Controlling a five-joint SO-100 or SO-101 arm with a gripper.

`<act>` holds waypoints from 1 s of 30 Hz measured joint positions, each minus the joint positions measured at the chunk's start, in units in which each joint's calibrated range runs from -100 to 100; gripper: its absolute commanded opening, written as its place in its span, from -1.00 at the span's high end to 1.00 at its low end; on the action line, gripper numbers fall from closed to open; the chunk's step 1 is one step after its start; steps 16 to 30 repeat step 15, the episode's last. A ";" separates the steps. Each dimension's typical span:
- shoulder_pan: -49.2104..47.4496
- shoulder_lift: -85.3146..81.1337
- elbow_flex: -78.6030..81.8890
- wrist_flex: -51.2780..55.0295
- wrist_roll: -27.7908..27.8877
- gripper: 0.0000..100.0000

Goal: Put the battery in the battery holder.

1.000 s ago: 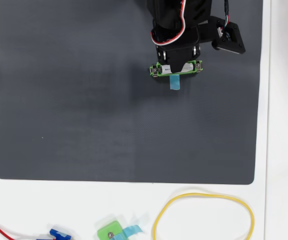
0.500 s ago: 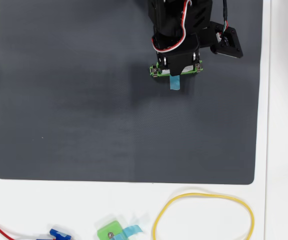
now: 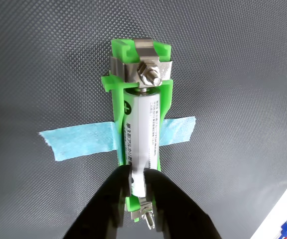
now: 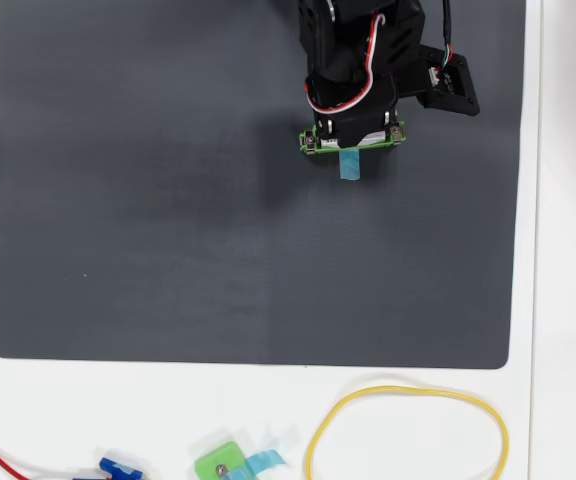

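Battery lying lengthwise in the battery holder, seating step in hand.

Your gripper is nearly closed, its two dark fingers pinching the near end of the cell, judging by the wrist view. The far plus end sits against the bolt contact; the near end looks not yet pressed fully down. The holder rests on the dark mat, taped by a blue strip, with the arm directly over it in the overhead view. Next, you likely need a gentle downward push, then open and lift straight off without dragging the cell out.
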 measured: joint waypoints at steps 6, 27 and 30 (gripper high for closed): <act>0.00 -14.69 5.35 0.17 -0.05 1.00; 5.95 -55.35 28.95 0.17 3.99 1.00; 5.95 -55.35 28.95 0.17 3.99 1.00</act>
